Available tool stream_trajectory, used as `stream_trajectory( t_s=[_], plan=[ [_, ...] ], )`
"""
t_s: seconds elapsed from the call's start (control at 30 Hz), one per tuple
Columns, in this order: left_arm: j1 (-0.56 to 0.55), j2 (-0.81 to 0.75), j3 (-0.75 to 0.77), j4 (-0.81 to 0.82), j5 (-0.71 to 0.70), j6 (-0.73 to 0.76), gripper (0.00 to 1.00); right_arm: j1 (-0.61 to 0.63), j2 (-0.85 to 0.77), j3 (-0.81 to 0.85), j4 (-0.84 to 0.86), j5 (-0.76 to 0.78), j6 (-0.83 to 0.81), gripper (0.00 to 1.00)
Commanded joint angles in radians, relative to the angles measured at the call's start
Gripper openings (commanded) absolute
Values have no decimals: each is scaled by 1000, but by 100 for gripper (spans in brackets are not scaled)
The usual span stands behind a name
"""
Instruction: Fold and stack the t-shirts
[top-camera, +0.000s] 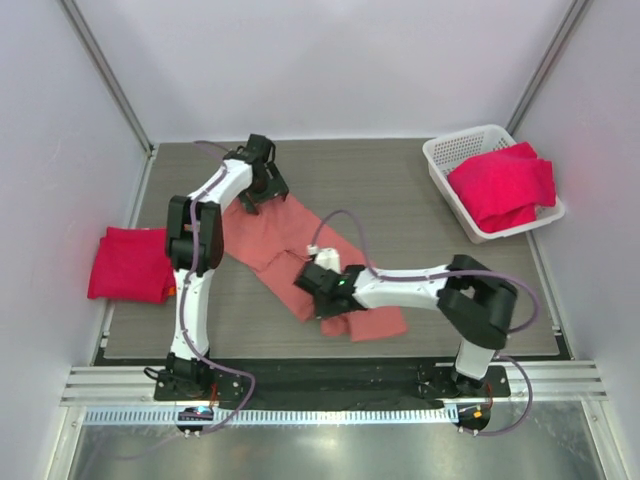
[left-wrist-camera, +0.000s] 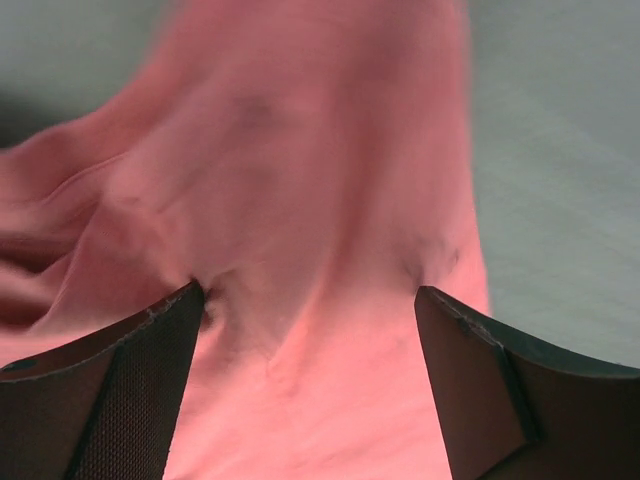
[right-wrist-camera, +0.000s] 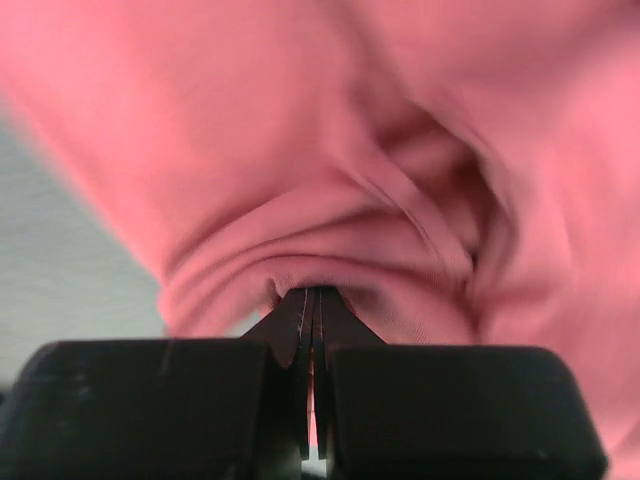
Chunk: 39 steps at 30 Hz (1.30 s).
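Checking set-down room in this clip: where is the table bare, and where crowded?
Bare: far strip between left gripper and basket; right side between pink t-shirt and basket. Crowded: centre, around right gripper; folded red t-shirt fills the left edge.

Place: a robot lab, a closed test booth.
Walls: plain white panels on 3 sides, held by slanted metal posts.
Robots: 2 white-and-black arms, the left arm and the right arm, bolted to an aluminium rail.
Wiring: loose purple cables along the arms and a slotted duct by the bases.
Surface: a grey board between the walls.
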Motion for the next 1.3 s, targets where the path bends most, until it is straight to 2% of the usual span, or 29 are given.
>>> stream_trajectory(
  t_s=[0.0, 0.03, 0.1, 0.2, 0.23, 0.3, 0.33, 0.4, 0.47, 0.5, 0.57, 0.63, 0.7, 0.77, 0.8, 0.93, 1.1, 1.27],
  plan=[
    [-50, 143, 214, 25, 102, 20, 86, 107, 167, 126, 22, -163, 62, 1],
    [-72, 218, 348, 19, 138, 21, 86, 116, 195, 207, 32, -183, 39, 1],
    [-92, 292, 478, 17, 157, 20, 86, 125, 233, 274, 35, -234, 10, 4],
    [-118, 436, 674, 55, 183, 15, 87, 98, 174, 326, 38, -213, -33, 19],
    [-115, 453, 699, 75, 206, -1, 87, 77, 145, 321, 40, -210, -52, 30],
    [-112, 454, 681, 135, 229, -6, 88, 11, 61, 305, 43, -216, -73, 38],
    [-110, 440, 649, 205, 234, -6, 89, -17, 34, 276, 48, -219, -85, 46],
    [-107, 372, 547, 296, 235, -2, 91, -118, -18, 240, 66, -236, -121, 48],
    [-104, 335, 512, 410, 231, 0, 92, -198, -73, 190, 112, -320, -156, 48],
    [-103, 322, 514, 465, 243, 3, 93, -276, -82, 179, 129, -341, -164, 48],
    [-94, 321, 547, 493, 260, 0, 95, -354, -86, 173, 166, -394, -190, 48],
    [-80, 323, 601, 494, 301, -15, 96, -448, -55, 191, 195, -395, -225, 55],
    [-69, 300, 592, 500, 342, -40, 97, -505, -15, 205, 227, -403, -234, 57],
    [-52, 222, 509, 519, 382, -49, 99, -584, 67, 232, 290, -442, -230, 58],
    [-42, 191, 459, 570, 452, -43, 100, -609, 103, 270, 323, -466, -218, 58],
    [-18, -14, 209, 628, 546, -2, 99, -706, 324, 453, 328, -585, -193, 62],
    [2, -195, -40, 576, 530, 61, 100, -761, 558, 695, 313, -659, -152, 62],
    [6, -342, -245, 527, 442, 152, 99, -792, 698, 859, 302, -679, -115, 63]
  ],
)
